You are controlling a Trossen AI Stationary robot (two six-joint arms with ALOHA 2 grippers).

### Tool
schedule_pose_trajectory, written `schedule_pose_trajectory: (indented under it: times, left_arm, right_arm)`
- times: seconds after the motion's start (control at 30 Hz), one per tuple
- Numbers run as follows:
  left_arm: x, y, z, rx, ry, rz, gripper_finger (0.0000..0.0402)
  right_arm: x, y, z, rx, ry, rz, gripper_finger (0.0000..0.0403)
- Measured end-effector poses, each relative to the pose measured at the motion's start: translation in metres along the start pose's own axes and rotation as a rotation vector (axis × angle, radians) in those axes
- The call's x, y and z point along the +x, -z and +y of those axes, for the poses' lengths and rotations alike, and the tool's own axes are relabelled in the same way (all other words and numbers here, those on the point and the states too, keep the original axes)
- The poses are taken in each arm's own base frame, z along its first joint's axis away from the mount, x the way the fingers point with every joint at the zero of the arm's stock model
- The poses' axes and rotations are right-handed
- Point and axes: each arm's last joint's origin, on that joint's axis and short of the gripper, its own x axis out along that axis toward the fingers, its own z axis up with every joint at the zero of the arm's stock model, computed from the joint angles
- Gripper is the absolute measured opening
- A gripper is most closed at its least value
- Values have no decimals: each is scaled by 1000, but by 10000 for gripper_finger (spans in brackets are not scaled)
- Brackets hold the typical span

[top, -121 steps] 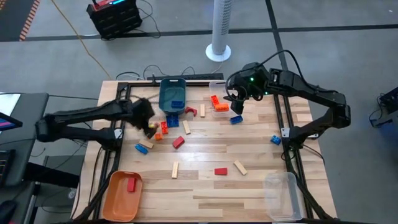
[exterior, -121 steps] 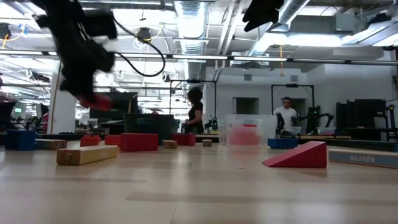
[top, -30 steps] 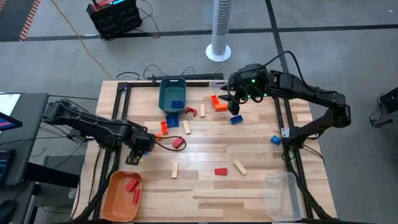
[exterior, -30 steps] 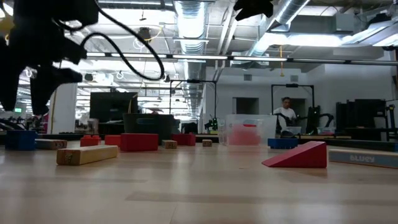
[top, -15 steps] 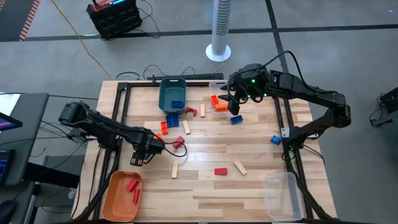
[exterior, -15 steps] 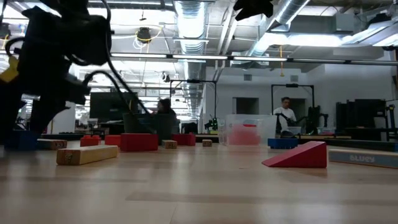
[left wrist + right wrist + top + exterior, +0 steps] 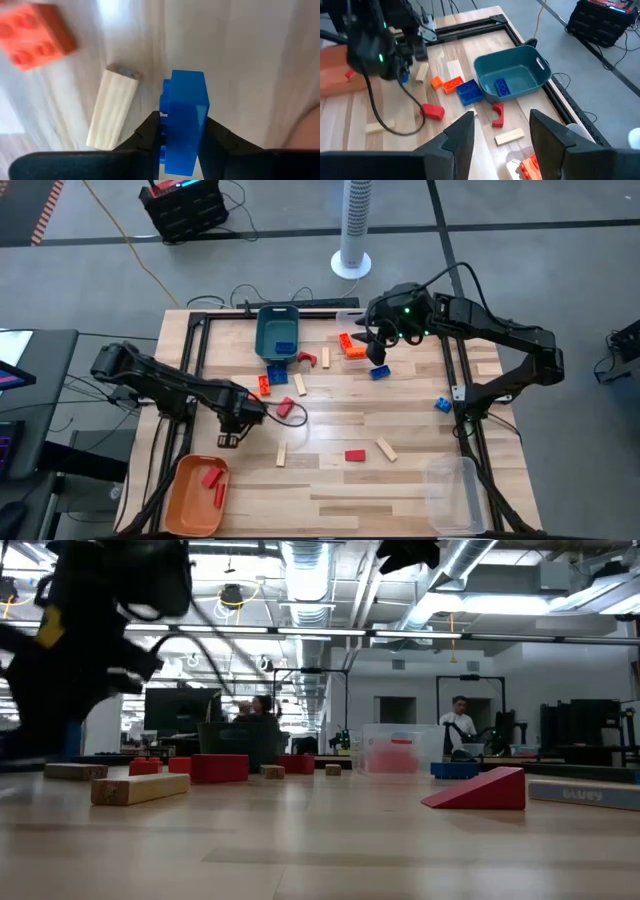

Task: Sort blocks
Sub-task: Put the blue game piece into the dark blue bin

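Open workshop floor surrounds the plank table point(image 7: 330, 480), blocks strewn across it. At its eleven o'clock sits the teal bin point(image 7: 277, 330), one blue brick inside; the orange bin point(image 7: 190, 505) at seven holds two red ones. The right gripper point(image 7: 500, 137) hovers spread, empty, near one o'clock. The left gripper point(image 7: 181, 131) pinches a blue brick point(image 7: 186, 117) around nine; its edge-on grip might slip, dropping short.

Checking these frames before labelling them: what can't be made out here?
- Blue block between the left gripper fingers: its gripped sides are partly hidden by the fingers, left wrist view.
- Left arm: motion-blurred, low view.
- Clear bin: contents can't be told, high view.
- Teal bin: near wall hides part of its floor, right wrist view.
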Motion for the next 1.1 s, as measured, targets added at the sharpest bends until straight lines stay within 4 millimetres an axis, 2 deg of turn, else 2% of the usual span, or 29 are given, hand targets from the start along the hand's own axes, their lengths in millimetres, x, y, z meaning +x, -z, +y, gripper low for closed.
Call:
schedule_pose_trajectory:
  times: [0.27,0.47,0.67,0.87,1.0,1.1]
  left_arm:
    - [-66,5,19,-255,32,-341,82]
    - [-100,-8,42,-414,48,-648,87]
    - [-115,-23,57,-514,113,-857,89]
    - [-125,-29,68,-561,130,-996,90]
    - [-124,-26,81,-668,22,-1002,90]
    - [-122,-25,101,-768,-84,-1007,90]
  right_arm:
    - [-7,14,-13,-20,41,138,182]
    - [-5,17,-15,-29,40,178,182]
    - [-5,20,-14,-31,18,206,182]
    - [-5,21,-4,-54,-14,209,182]
    - [-2,23,1,-59,-29,213,182]
    - [-1,20,6,-64,-44,179,182]
